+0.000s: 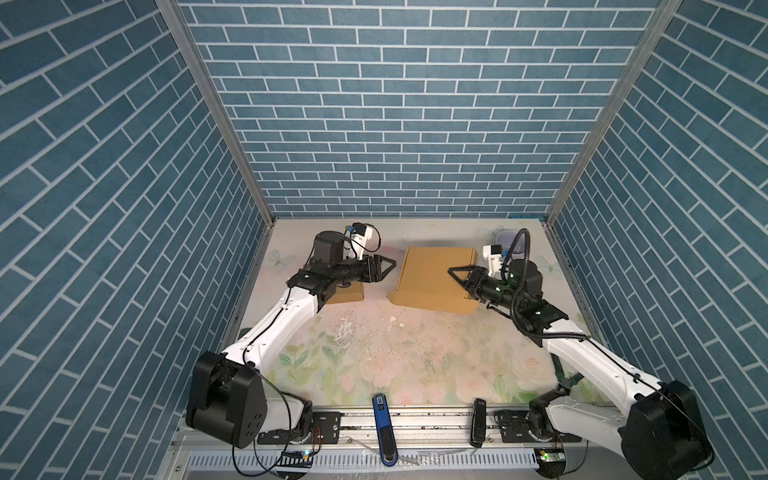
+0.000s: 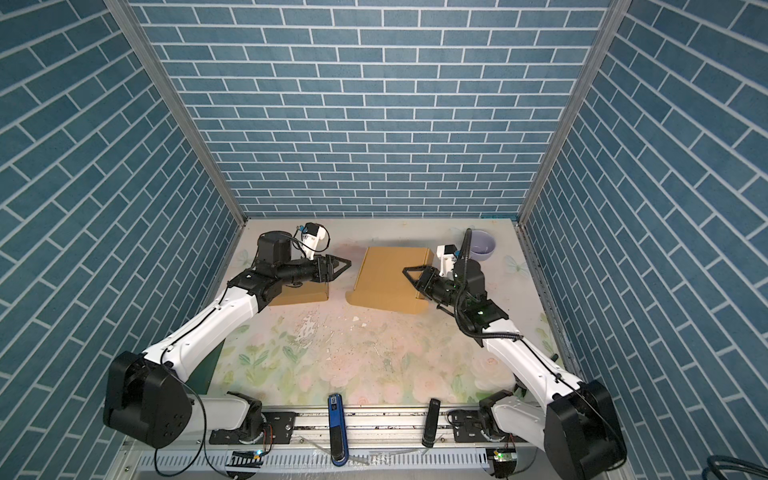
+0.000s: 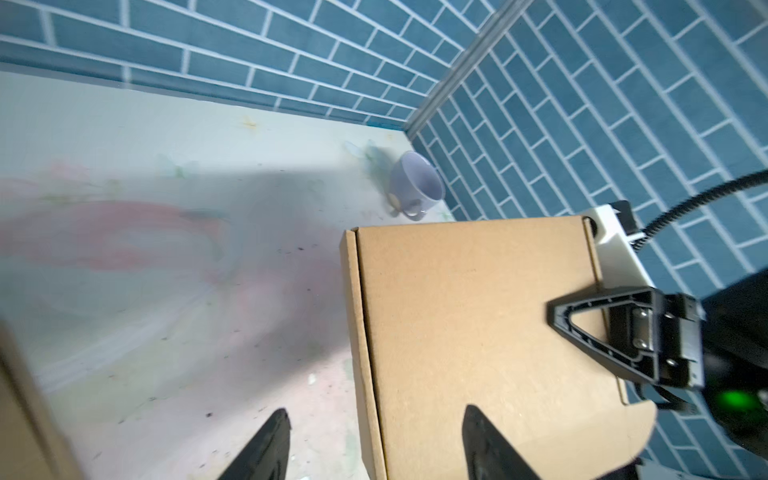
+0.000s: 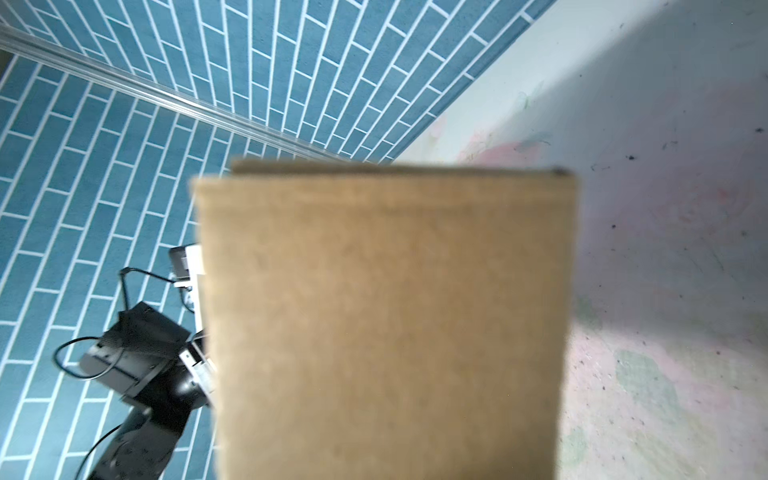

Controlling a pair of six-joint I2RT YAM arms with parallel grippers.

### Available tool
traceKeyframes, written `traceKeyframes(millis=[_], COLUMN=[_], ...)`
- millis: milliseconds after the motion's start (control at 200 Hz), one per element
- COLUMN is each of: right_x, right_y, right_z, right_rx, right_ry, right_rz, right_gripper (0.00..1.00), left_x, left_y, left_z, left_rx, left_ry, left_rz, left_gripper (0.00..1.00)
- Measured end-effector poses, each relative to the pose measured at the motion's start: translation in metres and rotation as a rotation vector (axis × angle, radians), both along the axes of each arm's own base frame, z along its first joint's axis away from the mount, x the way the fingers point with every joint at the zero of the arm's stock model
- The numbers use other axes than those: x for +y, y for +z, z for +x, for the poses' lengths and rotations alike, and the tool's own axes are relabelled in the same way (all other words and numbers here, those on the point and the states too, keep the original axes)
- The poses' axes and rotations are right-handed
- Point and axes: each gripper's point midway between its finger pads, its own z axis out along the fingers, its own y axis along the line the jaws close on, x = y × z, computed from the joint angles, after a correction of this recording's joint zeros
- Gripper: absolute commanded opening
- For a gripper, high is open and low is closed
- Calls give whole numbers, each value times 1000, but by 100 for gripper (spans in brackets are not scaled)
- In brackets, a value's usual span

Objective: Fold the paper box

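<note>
The paper box is a brown cardboard carton at the back of the table, lid side up, with rounded flaps sticking out at its near edge. My right gripper is shut on its right side. One of its fingers lies on top of the lid, and cardboard fills the right wrist view. My left gripper stands open and empty just left of the box's left edge.
A second brown cardboard piece lies under my left forearm. A lilac mug sits in the back right corner. A blue tool and a black one rest on the front rail.
</note>
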Motion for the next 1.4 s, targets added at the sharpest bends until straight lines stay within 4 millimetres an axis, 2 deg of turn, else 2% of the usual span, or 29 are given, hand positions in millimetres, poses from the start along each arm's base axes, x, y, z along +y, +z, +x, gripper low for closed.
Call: traceKeyframes(millis=[85,180,390,520,860,1030,1175,1400], right_x=[-4,-8,-12,-11,-19,-16,-13,-10], right_y=[6,5,4,9,35,51,51,50], right_z=[-3,-6,-8,-7,-3,3,8,11], right_rx=[-7,-1,8,-14,-99,-142,-142,-139], right_ry=[46,86,139,163,196,225,245,269], right_rz=[-7,-12,10,29,82,122,145,168], right_gripper=[31,30,29,29,28,28,27,26], left_x=[-11,-21,-29,-30,-30,-33,-38,-52], left_y=[4,6,19,24,18,13,8,19], left_z=[-1,1,-5,-8,-11,-11,-5,-3], left_rx=[24,51,58,47,59,71,95,90], left_ry=[-48,-90,-146,-163,-173,-188,-197,-240], left_rz=[-97,-191,-312,-334,-332,-335,-368,-462], left_gripper=[69,70,71,71,72,72,72,70])
